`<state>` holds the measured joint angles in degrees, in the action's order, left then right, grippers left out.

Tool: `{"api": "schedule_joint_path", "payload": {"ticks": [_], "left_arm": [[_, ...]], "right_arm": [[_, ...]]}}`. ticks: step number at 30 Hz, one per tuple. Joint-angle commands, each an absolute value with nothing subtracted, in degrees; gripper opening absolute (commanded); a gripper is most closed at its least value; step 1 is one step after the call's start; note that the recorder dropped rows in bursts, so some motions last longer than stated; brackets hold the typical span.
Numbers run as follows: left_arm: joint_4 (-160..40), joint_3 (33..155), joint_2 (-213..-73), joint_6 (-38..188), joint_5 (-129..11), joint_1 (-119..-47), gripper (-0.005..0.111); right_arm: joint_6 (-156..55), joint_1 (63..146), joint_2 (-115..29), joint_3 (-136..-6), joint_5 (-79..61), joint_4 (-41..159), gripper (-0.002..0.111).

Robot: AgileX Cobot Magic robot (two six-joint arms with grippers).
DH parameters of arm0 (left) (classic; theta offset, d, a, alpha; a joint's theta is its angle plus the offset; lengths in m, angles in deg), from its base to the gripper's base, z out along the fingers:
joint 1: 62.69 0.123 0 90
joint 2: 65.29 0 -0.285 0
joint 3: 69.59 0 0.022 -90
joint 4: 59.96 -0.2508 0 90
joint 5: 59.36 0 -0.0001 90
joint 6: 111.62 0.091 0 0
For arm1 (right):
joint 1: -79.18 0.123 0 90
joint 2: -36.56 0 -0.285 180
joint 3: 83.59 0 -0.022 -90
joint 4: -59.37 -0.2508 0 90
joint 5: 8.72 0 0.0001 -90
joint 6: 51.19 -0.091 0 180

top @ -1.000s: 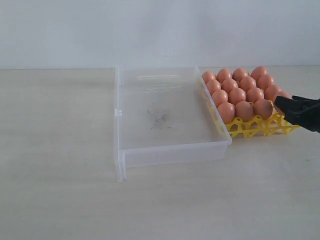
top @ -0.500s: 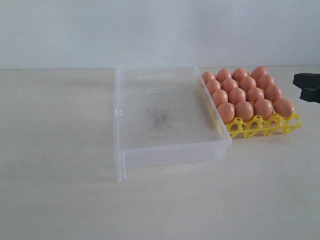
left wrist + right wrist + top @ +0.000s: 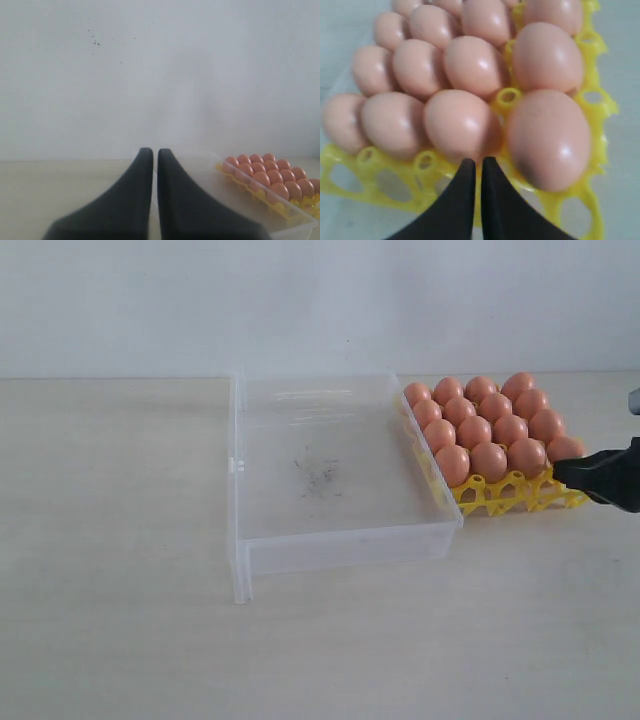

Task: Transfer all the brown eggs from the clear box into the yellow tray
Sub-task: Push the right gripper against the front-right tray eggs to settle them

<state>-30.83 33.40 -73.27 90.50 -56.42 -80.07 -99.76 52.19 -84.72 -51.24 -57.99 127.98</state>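
Note:
Several brown eggs fill the yellow tray at the right. Beside it on the left lies the clear box, with only dark scuffs on its floor. My right gripper reaches in from the right edge at the tray's near right corner. In the right wrist view this gripper is shut and empty, its tips over the yellow tray just short of the front-row eggs. My left gripper is shut on nothing, raised, with the clear box and eggs beyond it.
The pale table stretches to the left of the box and in front of it. A white wall stands behind. The left arm does not show in the exterior view.
My right gripper pulled away up and to the right with jaws apart, then came back down to the tray's near right corner and shut. The near right egg settled lower into the tray; the other eggs, tray and box stayed put.

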Motion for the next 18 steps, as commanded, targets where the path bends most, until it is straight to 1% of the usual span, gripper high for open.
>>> {"api": "schedule_joint_path", "payload": {"ticks": [1,7,12,16,18], "left_arm": [[-30.65,33.19,-73.08,90.70,-56.85,-80.08,0.004],[-30.65,33.19,-73.08,90.70,-56.85,-80.08,0.004],[-30.65,33.19,-73.08,90.70,-56.85,-80.08,0.004],[-30.65,33.19,-73.08,90.70,-56.85,-80.08,0.004],[-30.65,33.19,-73.08,90.70,-56.85,-80.08,0.004]], "right_arm": [[-101.00,52.21,-81.41,-51.66,-65.52,131.37,0.000],[-101.71,52.33,-79.13,-51.66,-47.24,127.05,0.000],[-100.91,52.33,-81.96,-51.66,-49.59,126.22,0.000],[-99.26,52.33,-82.71,-51.66,-47.40,123.79,0.000],[-99.26,52.33,-82.59,-51.66,-49.19,124.89,0.000]]}}
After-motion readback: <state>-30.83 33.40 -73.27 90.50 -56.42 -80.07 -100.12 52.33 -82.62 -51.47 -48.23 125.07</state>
